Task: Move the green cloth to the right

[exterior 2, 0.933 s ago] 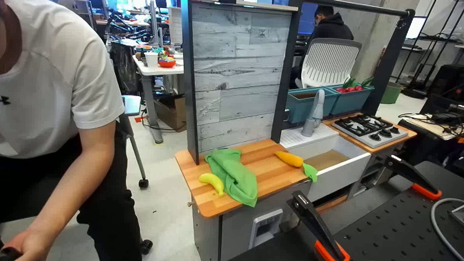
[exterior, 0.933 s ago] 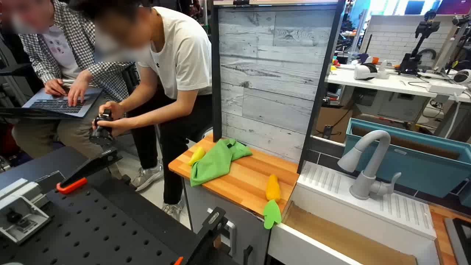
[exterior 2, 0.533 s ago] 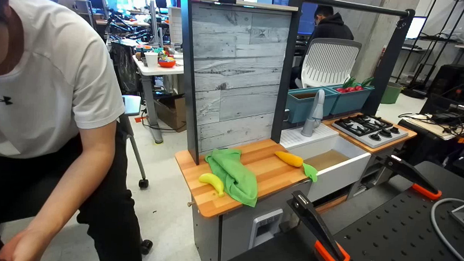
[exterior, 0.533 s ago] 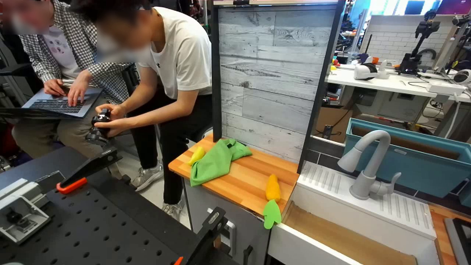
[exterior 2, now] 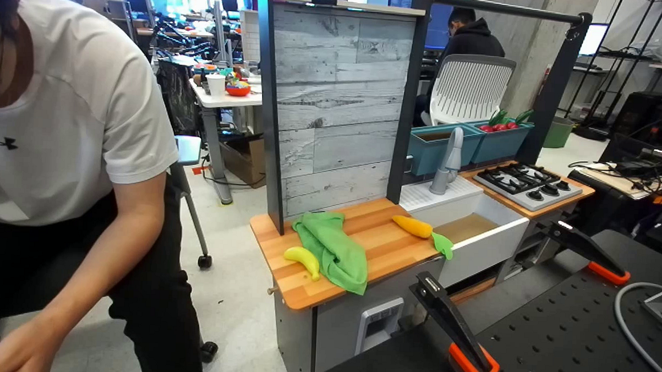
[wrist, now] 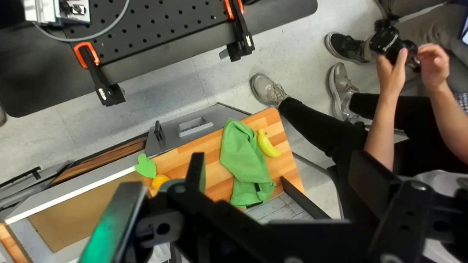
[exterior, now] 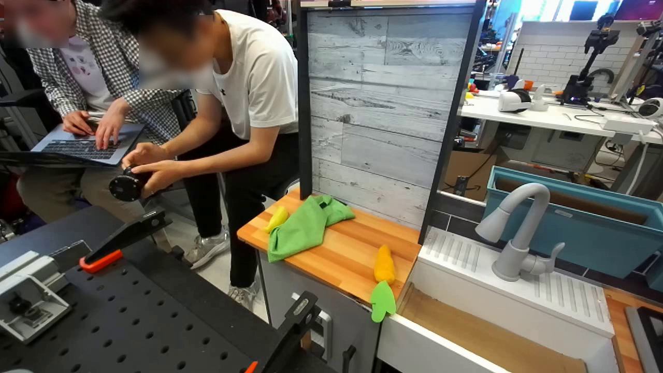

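Looking at a rumpled green fabric cloth [exterior 2: 334, 246] on a striped wooden countertop [exterior 2: 384, 238]: probably light, floppy, unbreakable. Would pinch the middle fold [exterior 2: 337, 256] (bunches easily, imo). Got the black gripper [wrist: 270, 173] spread wide, holding nothing. Counting one cloth, one curved yellow banana [exterior 2: 305, 258], one orange toy carrot [exterior 2: 414, 227], two black-and-orange clamps [wrist: 97, 77].

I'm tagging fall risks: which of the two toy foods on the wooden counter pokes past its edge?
The orange carrot: its green leaf end juts past the wooden counter, while the yellow banana lies wholly on it, beside the green cloth.
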Controlling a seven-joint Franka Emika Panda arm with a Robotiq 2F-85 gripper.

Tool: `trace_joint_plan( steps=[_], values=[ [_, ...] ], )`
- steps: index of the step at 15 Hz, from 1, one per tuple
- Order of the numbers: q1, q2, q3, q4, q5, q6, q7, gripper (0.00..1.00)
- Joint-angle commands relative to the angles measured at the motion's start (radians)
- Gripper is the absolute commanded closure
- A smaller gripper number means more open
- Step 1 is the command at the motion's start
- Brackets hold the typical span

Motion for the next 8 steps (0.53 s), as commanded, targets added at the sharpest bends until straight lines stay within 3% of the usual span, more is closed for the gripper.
trace_joint_plan(
  steps=[1, 8],
  values=[
    [-0.002, 0.071, 0.039, -0.057, 0.020, 0.206, 0.037, 0.00],
    [0.019, 0.323, 0.051, -0.099, 0.133, 0.607, 0.023, 0.00]
  ],
)
